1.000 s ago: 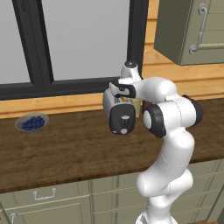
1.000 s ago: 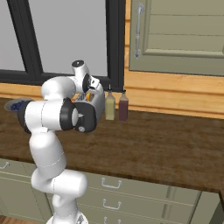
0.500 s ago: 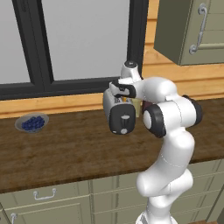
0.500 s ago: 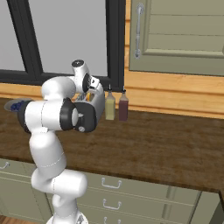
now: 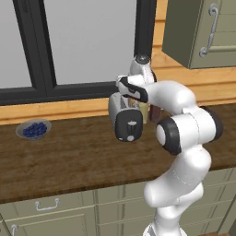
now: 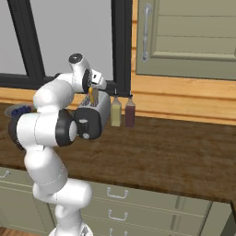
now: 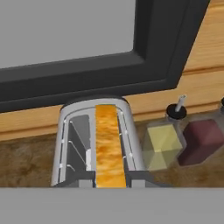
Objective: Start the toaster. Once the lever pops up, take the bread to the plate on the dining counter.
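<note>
The bread (image 7: 107, 146) stands edge-up in one slot of the toaster (image 5: 125, 120) on the tabletop (image 5: 78, 156), directly beneath the tool (image 6: 94, 82), its long axis running toward the window; whether the tool's jaws are parted cannot be told.

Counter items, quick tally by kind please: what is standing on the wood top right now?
Toaster: 1
Bread slice in the toaster's slot: 1
Bottles: 2, one yellowish, one dark red
Bowl of blueberries: 1
Total: 5
</note>
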